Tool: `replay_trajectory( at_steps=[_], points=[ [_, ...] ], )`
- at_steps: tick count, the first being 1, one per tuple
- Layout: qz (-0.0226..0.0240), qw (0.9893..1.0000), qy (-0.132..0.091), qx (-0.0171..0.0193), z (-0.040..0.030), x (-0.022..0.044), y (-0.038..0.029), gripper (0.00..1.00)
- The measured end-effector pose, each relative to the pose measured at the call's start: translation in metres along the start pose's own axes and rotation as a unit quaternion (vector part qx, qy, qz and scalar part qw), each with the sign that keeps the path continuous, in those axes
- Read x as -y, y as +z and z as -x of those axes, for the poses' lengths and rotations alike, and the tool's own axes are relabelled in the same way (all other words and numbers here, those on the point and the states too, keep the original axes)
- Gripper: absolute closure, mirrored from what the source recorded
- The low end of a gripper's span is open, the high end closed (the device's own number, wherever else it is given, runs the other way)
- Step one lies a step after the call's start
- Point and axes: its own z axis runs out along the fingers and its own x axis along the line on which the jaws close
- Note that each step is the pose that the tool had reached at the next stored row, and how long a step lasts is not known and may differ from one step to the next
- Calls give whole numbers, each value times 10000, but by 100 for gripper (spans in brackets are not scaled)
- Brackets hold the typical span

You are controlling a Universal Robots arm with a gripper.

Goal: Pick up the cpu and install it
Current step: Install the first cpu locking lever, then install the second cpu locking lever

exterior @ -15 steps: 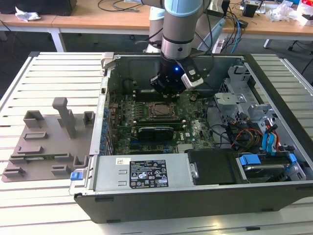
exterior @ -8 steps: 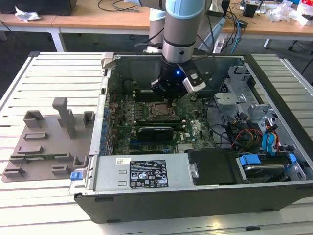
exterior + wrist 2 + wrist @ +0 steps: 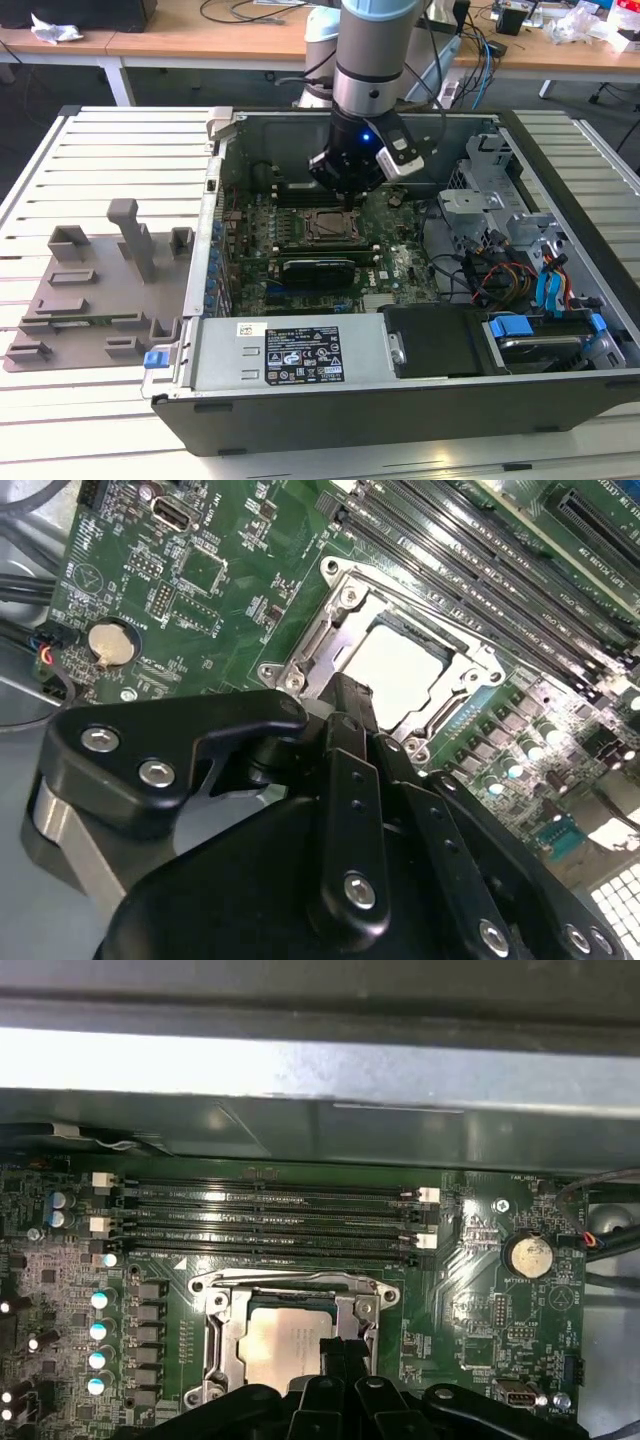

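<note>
Cpu (image 3: 395,668) sits flat inside the socket frame (image 3: 340,610), pale silver-grey square top, smooth and slightly glossy; you see the same in the first wrist view, chip (image 3: 285,1342) framed by dull stamped metal with screw heads at the corners. Socket sits on the green motherboard (image 3: 395,265), matte board studded with small capacitors, a round silver coin cell (image 3: 528,1256) and four long black memory slots (image 3: 270,1222) running beside the socket. All of it lies in the open computer case (image 3: 560,400), grey sheet-metal walls, lying on its side on a slatted pale table (image 3: 110,150). Long black card (image 3: 318,268) with a green edge lies just beside the socket, nearer the power supply (image 3: 285,350), which carries a white-and-black label. To the exterior view's left of the case, you have a grey moulded fixture (image 3: 95,290) with blocky uprights. Arm comes straight down into the case, wrist vertical, silver tube above a black head. Gripper (image 3: 350,695) is black, matte, bolted links; its fingers look drawn together, tips right at the edge of the chip and the socket frame. The tips don't pinch the chip; you can't tell from these views whether they rest against it.
</note>
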Motion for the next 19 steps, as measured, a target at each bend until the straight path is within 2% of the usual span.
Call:
replay_trajectory(
  at_steps=[3, 11, 19],
  points=[
    [0, 10000, 0, 0, 0, 0, -30, 89],
    [0, 10000, 0, 0, -1, -2, -238, 89],
    [0, 10000, 0, 0, -1, -2, -243, 89]
  ],
)
